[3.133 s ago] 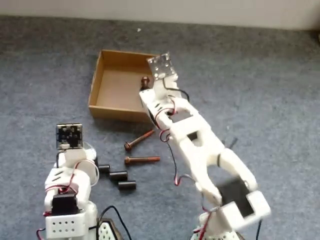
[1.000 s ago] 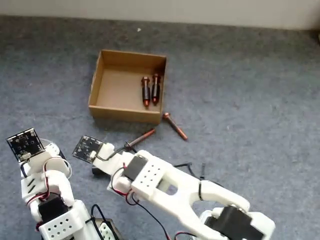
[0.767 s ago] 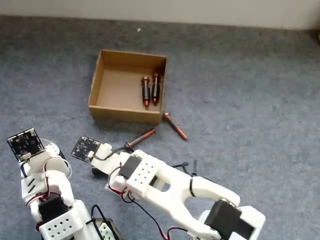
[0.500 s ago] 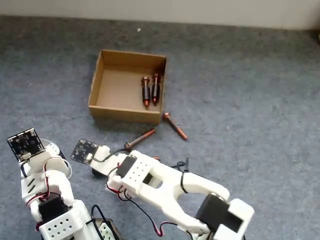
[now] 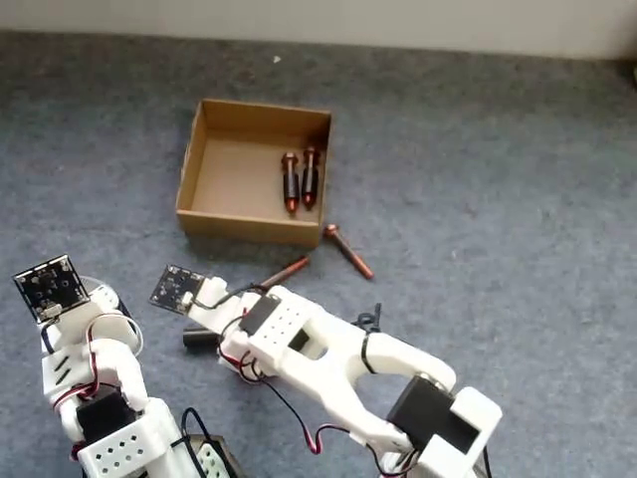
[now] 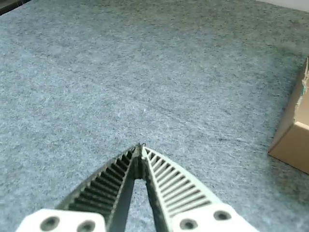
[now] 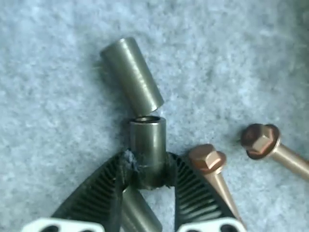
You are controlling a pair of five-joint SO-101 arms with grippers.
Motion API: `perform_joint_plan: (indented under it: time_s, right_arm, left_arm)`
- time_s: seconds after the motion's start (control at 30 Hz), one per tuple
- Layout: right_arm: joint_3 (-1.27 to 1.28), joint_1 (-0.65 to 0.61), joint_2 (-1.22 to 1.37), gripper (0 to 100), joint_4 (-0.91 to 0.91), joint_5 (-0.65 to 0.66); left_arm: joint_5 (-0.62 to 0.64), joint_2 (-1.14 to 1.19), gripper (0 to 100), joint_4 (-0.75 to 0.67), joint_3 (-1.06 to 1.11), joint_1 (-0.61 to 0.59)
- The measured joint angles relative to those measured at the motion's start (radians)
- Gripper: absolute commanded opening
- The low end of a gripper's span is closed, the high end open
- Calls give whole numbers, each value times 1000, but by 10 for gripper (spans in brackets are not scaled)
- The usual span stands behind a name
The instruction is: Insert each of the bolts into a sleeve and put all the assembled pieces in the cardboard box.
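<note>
Grey carpet covers the desk (image 5: 498, 199), and on it the right jaws pinch a dark metal sleeve (image 7: 147, 145) by its near end, its open bore facing away from the wrist. A second sleeve (image 7: 131, 76) lies slanted just beyond that bore, close enough that the two seem to touch. A third sleeve (image 7: 140, 215) sits under the jaws. Two copper hex-head bolts (image 7: 208, 159) (image 7: 263, 140) lie just beside the held sleeve, and another bolt (image 5: 348, 251) lies near the corner of the cardboard box (image 5: 244, 227). That box already holds two assembled pieces (image 5: 291, 184) (image 5: 311, 177). The left jaws are pressed together on nothing, above bare carpet.

The step in hand looks like picking up a sleeve for mating with a bolt. The grip sits low on the sleeve, so it may pivot. A straight lift would help, clear of the slanted neighbour, so nothing rolls. The bore should stay unblocked and line up with the shank of the nearest bolt before any push.
</note>
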Motion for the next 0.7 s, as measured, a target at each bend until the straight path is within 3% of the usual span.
perform_joint_plan:
  time_s: [0.33,0.7]
  right_arm:
    - [-11,48,-173,4,124,3]
    - [-11,245,-480,4,404,3]
  left_arm:
    - [0,0,11,0,0,0]
    - [0,0,11,0,2,5]
